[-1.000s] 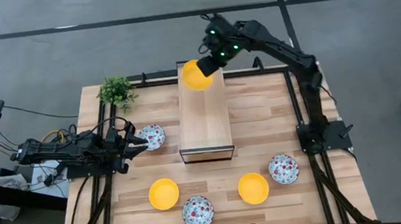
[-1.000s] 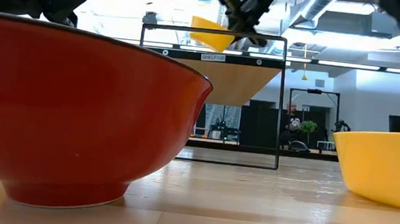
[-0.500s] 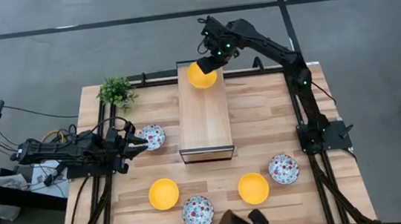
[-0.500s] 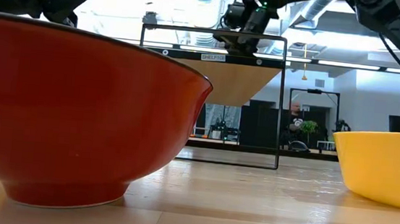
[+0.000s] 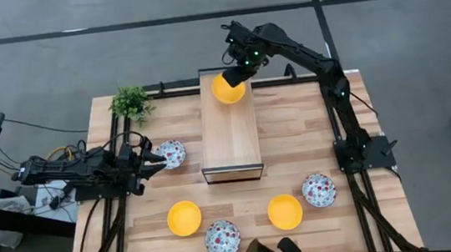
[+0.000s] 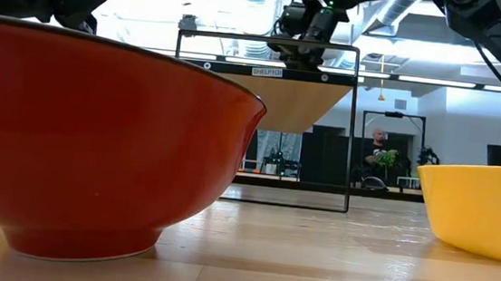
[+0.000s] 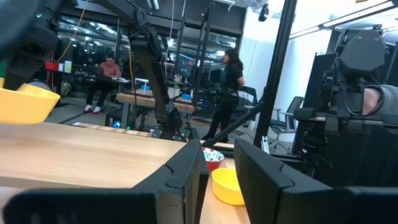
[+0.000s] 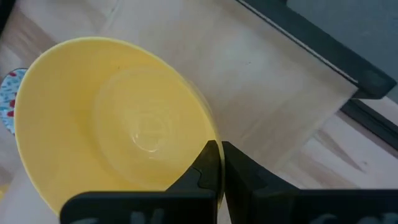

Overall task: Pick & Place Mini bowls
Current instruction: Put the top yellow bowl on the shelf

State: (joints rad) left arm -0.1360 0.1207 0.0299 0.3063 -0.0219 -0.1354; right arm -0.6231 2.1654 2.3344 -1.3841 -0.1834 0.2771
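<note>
One yellow mini bowl (image 5: pixel 227 89) was pinched by its rim in the right gripper (image 5: pixel 235 75), over the wooden shelf (image 5: pixel 229 130)'s far end; best lowered flat before release. Left gripper (image 5: pixel 155 158) waited by a speckled mini bowl (image 5: pixel 173 154); its fingers stood apart, holding nothing.

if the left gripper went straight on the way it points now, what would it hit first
Most likely the floral bowl, which sits just ahead of the left gripper in the high view. The wooden shelf comes after it. Whether the fingers would clear the bowl's rim is hard to judge.
</note>
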